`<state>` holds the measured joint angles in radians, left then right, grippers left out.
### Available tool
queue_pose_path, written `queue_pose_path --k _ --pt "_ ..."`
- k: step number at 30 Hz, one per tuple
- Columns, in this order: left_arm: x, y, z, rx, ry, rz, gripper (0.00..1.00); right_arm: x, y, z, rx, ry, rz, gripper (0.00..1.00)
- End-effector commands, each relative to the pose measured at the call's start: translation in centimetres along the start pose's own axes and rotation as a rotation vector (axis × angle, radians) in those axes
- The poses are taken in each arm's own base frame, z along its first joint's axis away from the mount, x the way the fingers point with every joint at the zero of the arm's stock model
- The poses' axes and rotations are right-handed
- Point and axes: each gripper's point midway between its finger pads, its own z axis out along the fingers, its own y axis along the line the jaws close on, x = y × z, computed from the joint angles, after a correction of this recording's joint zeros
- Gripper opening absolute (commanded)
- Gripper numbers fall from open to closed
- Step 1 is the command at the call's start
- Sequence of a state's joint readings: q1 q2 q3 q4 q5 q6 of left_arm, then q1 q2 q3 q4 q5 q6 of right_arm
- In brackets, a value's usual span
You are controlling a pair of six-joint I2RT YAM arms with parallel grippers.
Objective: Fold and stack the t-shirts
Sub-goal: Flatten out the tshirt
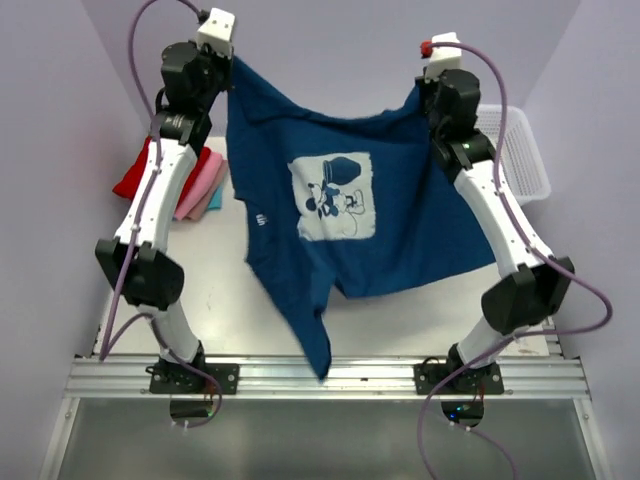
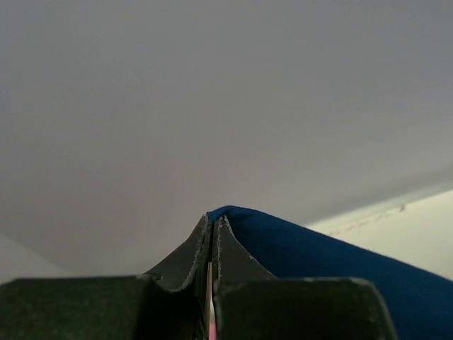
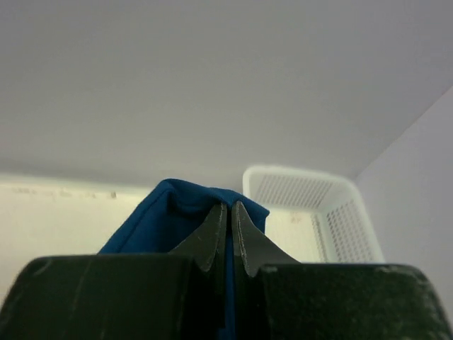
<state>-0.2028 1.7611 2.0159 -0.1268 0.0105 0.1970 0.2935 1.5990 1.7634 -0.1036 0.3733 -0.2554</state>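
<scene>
The navy blue t-shirt (image 1: 400, 215) with a pale square cartoon print hangs spread in the air between both arms, its low corner drooping over the table's near edge. My left gripper (image 1: 228, 75) is shut on its upper left edge; the cloth shows beside the fingers in the left wrist view (image 2: 318, 255). My right gripper (image 1: 424, 92) is shut on its upper right edge, seen in the right wrist view (image 3: 166, 212). Folded red (image 1: 135, 175), pink (image 1: 202, 185) and teal (image 1: 214, 200) t-shirts lie stacked at the table's left.
A white plastic mesh basket (image 1: 522, 155) stands at the back right of the table and also shows in the right wrist view (image 3: 311, 195). Pale walls close in the back and sides. A metal rail (image 1: 330, 375) runs along the near edge.
</scene>
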Motion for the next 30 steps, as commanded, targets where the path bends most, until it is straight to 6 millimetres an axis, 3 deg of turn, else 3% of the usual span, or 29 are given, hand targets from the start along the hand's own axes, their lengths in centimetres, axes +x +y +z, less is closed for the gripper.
queue_pose_path --k 1,4,7,8,10,11,12,13,14,15,16,17,18,20,22,25,30 --pt "-2.0 3.6 -1.0 -0.054 -0.026 -0.077 0.00 -3.1 -1.4 -0.7 0.013 -0.038 0.092 0.00" --pt "-3.0 3.7 -2.7 -0.056 -0.075 -0.076 0.00 -4.5 -1.7 -1.7 0.004 -0.100 0.122 0.00" --pt "-6.3 3.6 -6.3 -0.054 -0.184 -0.071 0.00 -6.9 -2.7 -3.8 -0.006 -0.162 0.129 0.00" --pt "-7.5 3.5 -8.5 -0.052 -0.215 -0.067 0.00 -6.7 -2.7 -4.5 -0.011 -0.166 0.123 0.00" --pt "-9.1 3.1 -11.0 -0.060 -0.262 -0.016 0.00 -9.8 -3.8 -8.0 -0.007 -0.263 0.122 0.00" --pt "-10.3 2.7 -13.9 -0.074 -0.297 0.007 0.00 -9.4 -2.6 -9.1 -0.033 -0.267 0.087 0.00" --pt "-11.9 0.9 -15.5 -0.063 -0.345 0.009 0.00 -11.8 -3.8 -12.3 -0.022 -0.346 0.095 0.00" --pt "-13.0 0.0 -17.1 -0.050 -0.380 0.019 0.00 -13.1 -4.0 -14.1 -0.019 -0.397 0.095 0.00" --pt "-15.0 -0.3 -20.5 -0.045 -0.446 0.026 0.00 -12.5 -3.7 -15.3 -0.013 -0.400 0.045 0.00" --pt "-16.7 -1.7 -22.5 0.001 -0.503 0.002 0.00 -13.5 -2.7 -17.6 -0.059 -0.445 0.060 0.00" --pt "-18.0 -1.8 -24.3 0.015 -0.541 -0.014 0.00 -14.2 -4.0 -20.2 -0.056 -0.496 0.084 0.00" --pt "-20.1 -1.3 -27.5 0.034 -0.608 -0.041 0.00 -14.6 -4.5 -21.9 -0.066 -0.523 0.092 0.00" --pt "-21.1 -1.7 -29.1 0.075 -0.643 -0.064 0.00 -15.0 -4.5 -23.4 -0.096 -0.556 0.093 0.00" --pt "-22.7 -1.3 -32.0 0.111 -0.703 -0.077 0.00 -15.0 -6.4 -25.8 -0.081 -0.621 0.102 0.00" --pt "-22.6 -2.2 -32.8 0.171 -0.703 -0.070 0.00 -15.2 -7.1 -26.8 -0.075 -0.655 0.103 0.00" --pt "-21.7 -2.4 -31.8 0.168 -0.676 -0.058 0.00 -15.7 -8.1 -27.6 -0.049 -0.700 0.109 0.00" --pt "-20.3 -2.5 -28.1 0.105 -0.612 -0.007 0.00 -14.7 -6.3 -24.2 0.011 -0.623 0.068 0.00"
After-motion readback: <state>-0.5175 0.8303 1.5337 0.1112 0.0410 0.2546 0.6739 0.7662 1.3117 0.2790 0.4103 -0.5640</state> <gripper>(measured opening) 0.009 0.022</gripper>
